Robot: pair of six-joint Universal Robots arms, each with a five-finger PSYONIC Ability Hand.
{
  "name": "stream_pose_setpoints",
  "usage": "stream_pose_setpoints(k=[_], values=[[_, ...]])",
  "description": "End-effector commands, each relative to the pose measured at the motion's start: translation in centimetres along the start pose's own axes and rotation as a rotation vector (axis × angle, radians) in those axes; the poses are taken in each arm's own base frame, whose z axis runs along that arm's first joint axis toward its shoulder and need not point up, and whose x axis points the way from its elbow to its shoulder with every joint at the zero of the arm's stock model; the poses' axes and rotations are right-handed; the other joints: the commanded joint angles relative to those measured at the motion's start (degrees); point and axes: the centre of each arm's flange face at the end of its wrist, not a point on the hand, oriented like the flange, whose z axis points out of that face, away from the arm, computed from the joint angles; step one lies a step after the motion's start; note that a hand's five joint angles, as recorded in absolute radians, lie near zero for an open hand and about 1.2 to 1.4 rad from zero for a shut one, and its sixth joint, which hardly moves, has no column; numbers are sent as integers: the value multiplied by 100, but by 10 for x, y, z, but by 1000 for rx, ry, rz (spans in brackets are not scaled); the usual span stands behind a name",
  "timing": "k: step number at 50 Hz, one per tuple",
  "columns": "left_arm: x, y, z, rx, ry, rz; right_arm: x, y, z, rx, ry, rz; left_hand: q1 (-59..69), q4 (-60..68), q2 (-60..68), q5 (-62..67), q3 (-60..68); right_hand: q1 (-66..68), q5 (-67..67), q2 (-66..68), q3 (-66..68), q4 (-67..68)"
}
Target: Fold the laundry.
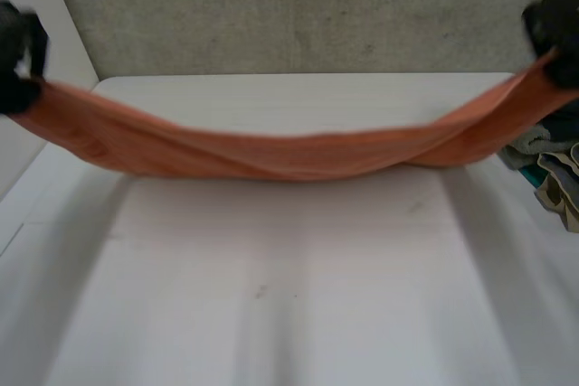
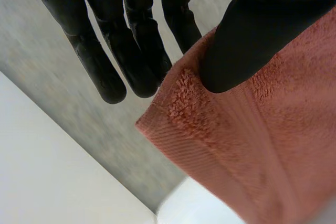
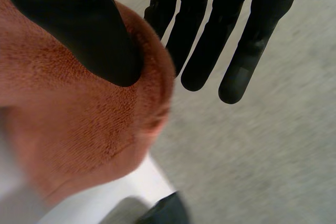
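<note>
**Q:** What are the hands doing?

**A:** The black left hand [image 2: 247,40] is clamped on one end of a long orange terry-cloth towel [image 1: 289,155]. Its thumb presses the cloth against the straight fingers [image 2: 100,66] behind it. The black right hand [image 3: 79,24] pinches the opposite end the same way, thumb on top and fingers behind the edge.

**Q:** Where is all this, relative to the bench?

**A:** The left hand is raised over the far left corner of the white bench [image 1: 289,296], and the right hand over its far right corner. The towel spans between them above the bench's far half. It sags in the middle and has a twist toward the right side. Its lowest part hangs clear of the bench. A heap of grey, green and tan clothes [image 1: 552,169] lies at the bench's right edge.

**Q:** Which step is this?

**A:** It looks like the stretching-out step, with no fold made yet. The next move probably calls for undoing the twist. The towel could then be lowered flat onto the bench's open near half, with both pinches firm and the cloth kept clear of the heap.
</note>
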Motion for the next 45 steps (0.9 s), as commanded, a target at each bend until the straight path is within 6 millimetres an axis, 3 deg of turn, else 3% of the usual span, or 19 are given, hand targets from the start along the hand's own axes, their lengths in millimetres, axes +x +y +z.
stream_pose_setpoints(k=[1,6,10,13,14,17,20,23,27,30,33,37,45], values=[[-24,-35,10,-65,31,-3,21,-24,7,-24,-47,-5,1419,1130,1136,1288,1180,1495,1293,1248,1182,1143],[-14,-2,39,-249,146,-21,-5,2,30,-149,-176,-77,1419,1130,1136,1288,1180,1495,1293,1248,1182,1143],[2,48,73,-381,237,17,-32,38,57,-245,-220,-126,1419,1130,1136,1288,1180,1495,1293,1248,1182,1143],[10,66,91,-383,261,48,-51,49,69,-255,-228,-135,1419,1130,1136,1288,1180,1495,1293,1248,1182,1143],[14,73,106,-355,257,71,-57,51,80,-231,-199,-146,1419,1130,1136,1288,1180,1495,1293,1248,1182,1143],[12,75,136,-243,203,93,-60,49,100,-154,-103,-151,1419,1130,1136,1288,1180,1495,1293,1248,1182,1143],[1,64,159,-107,115,96,-47,32,130,35,101,-118,1419,1130,1136,1288,1180,1495,1293,1248,1182,1143],[-27,23,181,196,-53,64,-15,-2,150,345,341,-70,1419,1130,1136,1288,1180,1495,1293,1248,1182,1143],[-57,-18,181,498,-231,-15,14,-22,151,588,502,-8,1419,1130,1136,1288,1180,1495,1293,1248,1182,1143],[-68,-26,178,598,-298,-70,20,-23,150,648,526,26,1419,1130,1136,1288,1180,1495,1293,1248,1182,1143],[-67,-17,177,567,-301,-111,19,-16,152,639,501,67,1419,1130,1136,1288,1180,1495,1293,1248,1182,1143],[-50,5,175,452,-222,-139,10,2,156,572,432,94,1419,1130,1136,1288,1180,1495,1293,1248,1182,1143],[-6,81,165,198,-76,-189,-27,57,164,367,271,111,1419,1130,1136,1288,1180,1495,1293,1248,1182,1143]])
